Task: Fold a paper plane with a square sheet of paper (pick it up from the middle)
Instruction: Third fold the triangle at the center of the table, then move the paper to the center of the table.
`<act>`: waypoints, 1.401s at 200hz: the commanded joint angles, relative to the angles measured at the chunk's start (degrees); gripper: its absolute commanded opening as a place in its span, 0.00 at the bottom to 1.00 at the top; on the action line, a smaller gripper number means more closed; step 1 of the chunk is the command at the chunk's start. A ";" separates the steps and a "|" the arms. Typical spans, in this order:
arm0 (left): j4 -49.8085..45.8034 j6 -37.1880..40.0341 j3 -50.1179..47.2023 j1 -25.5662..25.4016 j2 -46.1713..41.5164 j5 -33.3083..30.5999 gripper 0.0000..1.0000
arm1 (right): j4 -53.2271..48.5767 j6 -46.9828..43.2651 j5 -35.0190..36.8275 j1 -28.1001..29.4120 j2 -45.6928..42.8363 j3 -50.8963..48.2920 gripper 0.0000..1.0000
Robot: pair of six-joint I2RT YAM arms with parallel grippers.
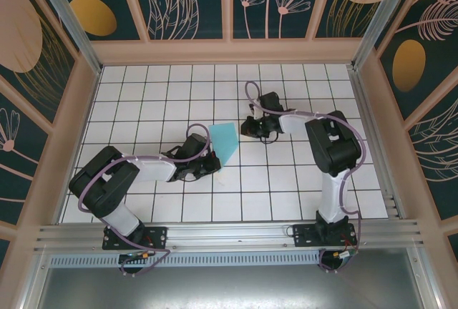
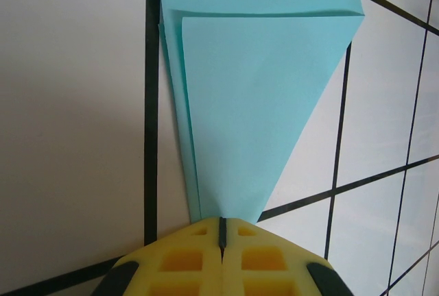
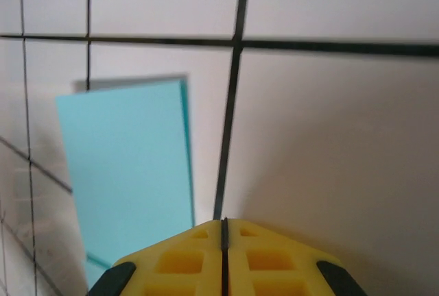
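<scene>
light-blue paper, thin and limp, is judged easily creased or torn, best gripped at its folded edge. the half-folded paper plane (image 1: 223,141) is laid flat mid-way across the table (image 1: 143,87). its narrow tip is met by the shut left gripper (image 2: 221,222); a pinch cannot be confirmed. the right gripper (image 3: 223,224) is seen closed, empty, beside the wide end.

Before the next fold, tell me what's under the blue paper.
White grid table shows all around the folded paper; what lies beneath is covered. Its narrow tip ends at the left gripper.
</scene>
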 commanded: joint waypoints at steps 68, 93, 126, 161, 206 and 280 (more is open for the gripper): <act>-12.01 1.94 -2.12 0.36 1.26 -5.72 0.00 | 4.38 3.48 -3.22 12.45 -2.63 -5.74 0.07; -12.19 1.89 -2.41 0.35 0.97 -5.97 0.00 | 3.23 2.64 -2.48 11.26 0.14 -4.06 0.06; -12.01 1.84 -3.03 0.39 0.65 -5.89 0.00 | 2.74 1.24 -0.36 5.34 2.31 -4.72 0.06; -12.01 2.97 -2.71 0.40 -0.08 -5.89 0.00 | 1.81 0.53 3.11 -0.90 -1.21 -4.65 0.05; -12.01 11.55 0.64 0.33 -1.58 -4.00 0.00 | 3.02 3.14 3.50 1.10 -6.63 -3.47 0.07; -10.42 16.66 4.13 0.32 -7.81 -4.40 0.06 | 1.05 7.45 3.23 7.18 5.76 6.11 0.12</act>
